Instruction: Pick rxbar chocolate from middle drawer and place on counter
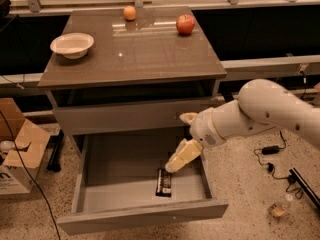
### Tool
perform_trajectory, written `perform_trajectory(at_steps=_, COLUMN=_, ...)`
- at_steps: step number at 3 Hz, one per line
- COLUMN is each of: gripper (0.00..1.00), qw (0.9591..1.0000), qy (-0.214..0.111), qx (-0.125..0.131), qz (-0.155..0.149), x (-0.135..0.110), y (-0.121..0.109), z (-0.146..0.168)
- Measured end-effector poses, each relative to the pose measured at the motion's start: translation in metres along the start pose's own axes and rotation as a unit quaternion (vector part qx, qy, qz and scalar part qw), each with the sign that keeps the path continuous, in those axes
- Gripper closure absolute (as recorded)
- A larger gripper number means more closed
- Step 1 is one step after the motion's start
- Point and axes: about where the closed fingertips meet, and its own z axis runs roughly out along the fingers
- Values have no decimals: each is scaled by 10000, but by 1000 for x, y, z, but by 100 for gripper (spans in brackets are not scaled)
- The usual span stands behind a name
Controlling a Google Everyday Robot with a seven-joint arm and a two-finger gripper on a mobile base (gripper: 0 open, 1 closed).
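1. Two things to line up first: gripper (177, 143) and rxbar chocolate (164, 182). Find the bar lying flat on the floor of the open middle drawer (140, 216), toward five o'clock of that floor, long side running twelve to six.
2. Note the gripper hanging over the drawer's right half, at about one o'clock from the bar. Spread wide, with one pale finger (181, 156) reaching down to just beside the bar's upper end and the other up near the closed drawer front (125, 116) above. Holding nothing.
3. Shift toward seven o'clock until centred over the bar's middle, not its end.
4. Turn the wrist so as to close across the short width, from three and nine o'clock; judged the surer grip on so flat and slick a wrapper.
5. Descend straight and slowly, nearly to the drawer floor; expect little height to catch, so go low before closing.
6. Keep the bulky wrist clear of the drawer wall at three o'clock and of the closed front overhead.
7. Close gently; likely to skid toward the front panel if pinched off-centre.
8. Plan the set-down on the counter (135, 54): aim for the bare middle, away from the bowl (72, 44) at nine o'clock, the apple (185, 24) at one o'clock and the orange (129, 13) at twelve.
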Motion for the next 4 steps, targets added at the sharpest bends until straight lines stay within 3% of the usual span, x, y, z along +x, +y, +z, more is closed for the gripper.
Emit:
perform_trajectory(at_steps=1, gripper=0, qw=9993, qy=-104, qx=-251, qz=253, x=20, y=-1, z=23)
perform_trajectory(at_steps=2, gripper=0, qw=9984, qy=107, qx=-402, qz=375, x=35, y=-3, z=44)
perform_trajectory(at_steps=3, gripper=0, qw=9966, qy=45, qx=-503, qz=644, x=76, y=-7, z=80)
perform_trajectory(at_steps=4, gripper=0, qw=9911, qy=-647, qx=-430, qz=1076, x=112, y=-19, z=118)
